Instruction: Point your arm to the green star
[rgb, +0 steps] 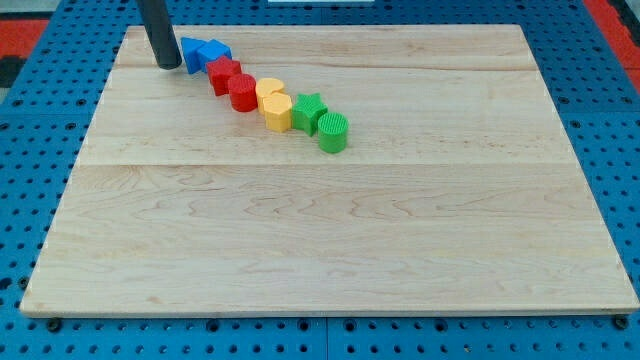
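The green star (308, 110) lies on the wooden board (330, 230) in the upper middle, in a slanted row of blocks. A green cylinder (333, 132) touches it on its lower right. Two yellow blocks, one upper (269, 91) and one lower (278, 111), sit to its left. My tip (168, 66) is at the view's top left, just left of the blue blocks (203, 52), far from the green star.
A red star-like block (224, 73) and a red cylinder (243, 92) lie between the blue and yellow blocks. The board sits on a blue perforated table (30, 150).
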